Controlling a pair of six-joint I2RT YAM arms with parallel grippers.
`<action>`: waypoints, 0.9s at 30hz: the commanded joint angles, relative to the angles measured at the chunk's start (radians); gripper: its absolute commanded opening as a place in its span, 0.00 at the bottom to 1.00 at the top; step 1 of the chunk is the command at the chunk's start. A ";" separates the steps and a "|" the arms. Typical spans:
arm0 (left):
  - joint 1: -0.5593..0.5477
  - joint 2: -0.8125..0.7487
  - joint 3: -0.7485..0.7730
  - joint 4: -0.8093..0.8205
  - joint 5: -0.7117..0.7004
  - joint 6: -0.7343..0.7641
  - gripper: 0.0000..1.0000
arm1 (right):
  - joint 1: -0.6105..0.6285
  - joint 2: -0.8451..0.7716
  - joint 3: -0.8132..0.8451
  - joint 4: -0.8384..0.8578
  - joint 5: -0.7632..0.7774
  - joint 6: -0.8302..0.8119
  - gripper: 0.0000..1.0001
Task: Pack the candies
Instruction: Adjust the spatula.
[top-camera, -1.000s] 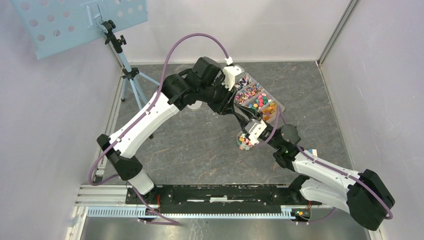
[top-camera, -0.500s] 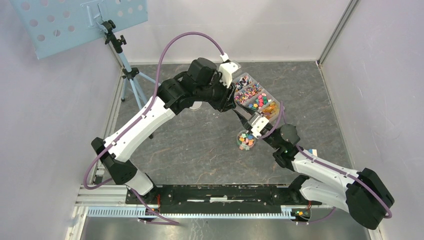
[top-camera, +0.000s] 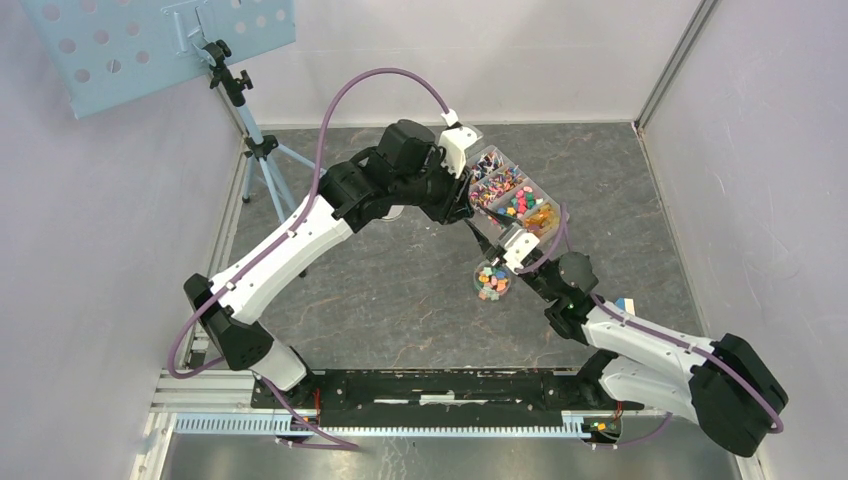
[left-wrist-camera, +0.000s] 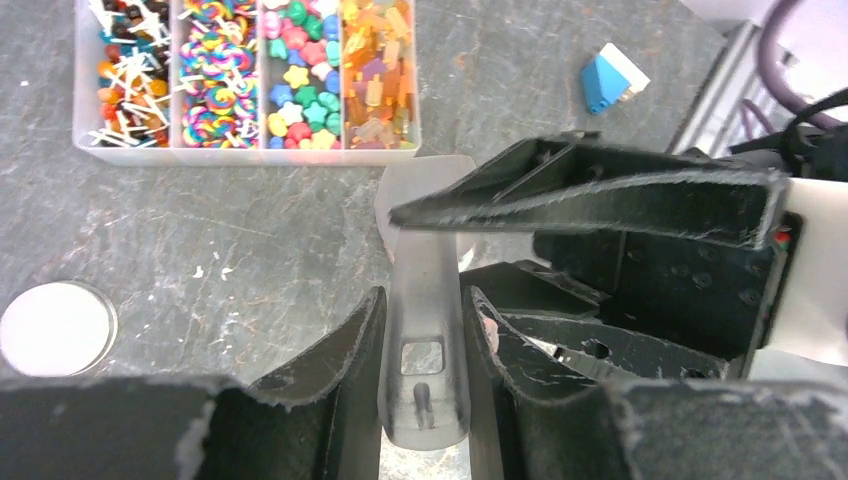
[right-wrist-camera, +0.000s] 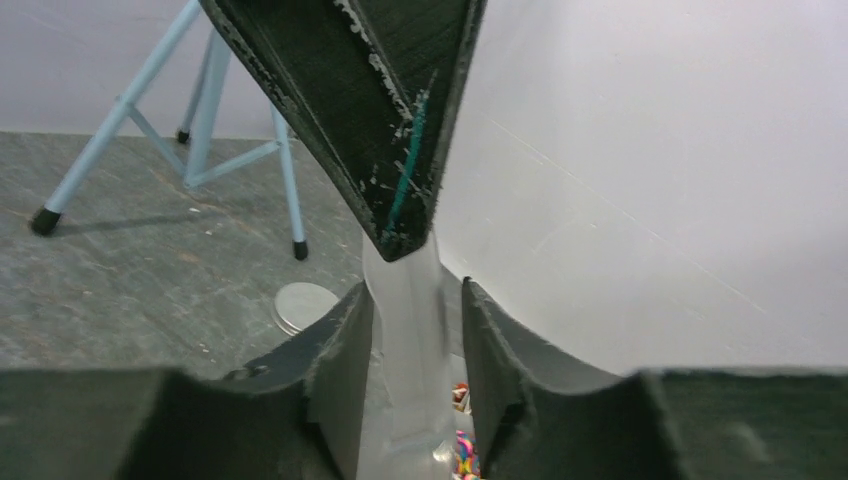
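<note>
Just this side of the clear box (left-wrist-camera: 245, 156), a small round cup (top-camera: 476, 279) on the bench (top-camera: 400, 290) holds some candies (top-camera: 491, 284). Right by the box, the left tool (left-wrist-camera: 423, 295) is squeezing a clear scoop (left-wrist-camera: 422, 262) by its handle, and the right tool (right-wrist-camera: 415, 290) has a finger on each side of it, but I cannot tell if it grips. Inside the box lie lots more candies, sorted by kind.

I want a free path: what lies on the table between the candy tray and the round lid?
Left wrist view: only bare table with white flecks between candy tray and round lid.
</note>
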 joint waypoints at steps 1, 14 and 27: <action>0.005 -0.034 -0.016 0.092 -0.065 -0.039 0.02 | 0.001 -0.062 -0.030 0.025 0.111 0.089 0.58; 0.003 0.140 0.048 0.149 -0.120 0.065 0.02 | 0.001 -0.450 -0.045 -0.643 0.526 0.516 0.98; 0.005 0.309 0.126 0.225 -0.189 0.203 0.02 | 0.000 -0.596 -0.033 -0.742 0.504 0.538 0.98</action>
